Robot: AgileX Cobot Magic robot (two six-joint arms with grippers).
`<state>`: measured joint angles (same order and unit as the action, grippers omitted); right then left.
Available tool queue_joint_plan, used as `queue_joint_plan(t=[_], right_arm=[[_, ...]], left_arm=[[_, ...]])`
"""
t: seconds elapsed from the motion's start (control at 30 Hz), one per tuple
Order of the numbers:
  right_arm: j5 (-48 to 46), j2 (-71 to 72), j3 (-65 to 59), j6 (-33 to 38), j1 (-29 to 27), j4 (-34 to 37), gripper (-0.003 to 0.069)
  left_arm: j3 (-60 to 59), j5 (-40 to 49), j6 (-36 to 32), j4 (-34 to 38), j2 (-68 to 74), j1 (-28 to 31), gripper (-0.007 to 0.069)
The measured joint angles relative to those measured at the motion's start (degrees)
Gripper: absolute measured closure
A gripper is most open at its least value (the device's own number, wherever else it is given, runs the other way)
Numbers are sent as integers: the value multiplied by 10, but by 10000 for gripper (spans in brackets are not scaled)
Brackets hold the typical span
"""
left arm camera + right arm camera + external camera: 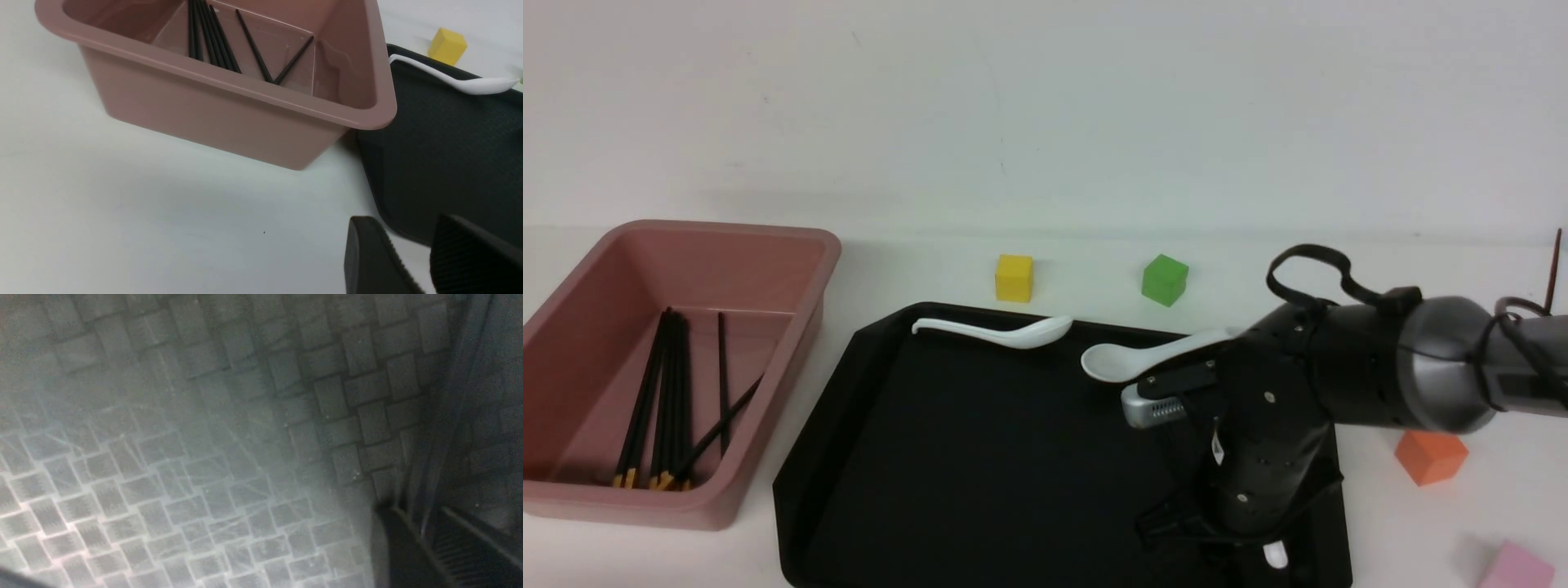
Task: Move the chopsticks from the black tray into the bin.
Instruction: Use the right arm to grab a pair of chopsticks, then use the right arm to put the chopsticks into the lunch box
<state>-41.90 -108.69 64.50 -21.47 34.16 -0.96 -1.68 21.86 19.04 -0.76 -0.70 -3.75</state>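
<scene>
**White table (1086, 278), jaws nearly closed**

Your right gripper (414, 510) hangs close over the black tray (980, 457), jaws nearly together. A thin dark line runs into the gap; gripped or not, you cannot tell. Your left gripper (402, 222) stands slightly apart, empty. At least six chopsticks (662, 392) lie bunched in the bin (645, 502). At least three spoons (1005, 331), four cubes (1014, 278); the pink cube (1515, 567) is cut off.

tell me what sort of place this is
Probably a robot lab test bench, not a kitchen: a plain white table against a bare wall, a yellow cube, green cube and orange cube lying loose around a black tray, and a robot arm reaching over that tray.
</scene>
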Motion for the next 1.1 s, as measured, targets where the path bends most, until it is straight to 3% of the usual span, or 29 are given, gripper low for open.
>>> queue_joint_plan(t=[0.4, 0.5, 0.63, 0.8, 0.93, 1.1], right_arm=[[-78, 33, 21, 97, -1, 103, 552], [-147, 57, 94, 117, -1, 169, 552], [-168, 59, 179, 137, 1, 237, 552], [-134, 13, 342, 190, 38, 329, 552], [-71, -66, 461, 215, 82, 354, 552], [98, -214, 601, 264, 143, 396, 552]], left_arm=[[0, 0, 0, 0, 0, 0, 386], [0, 0, 0, 0, 0, 0, 386], [0, 0, 0, 0, 0, 0, 386], [0, 0, 0, 0, 0, 0, 386], [0, 0, 0, 0, 0, 0, 386], [0, 0, 0, 0, 0, 0, 386]])
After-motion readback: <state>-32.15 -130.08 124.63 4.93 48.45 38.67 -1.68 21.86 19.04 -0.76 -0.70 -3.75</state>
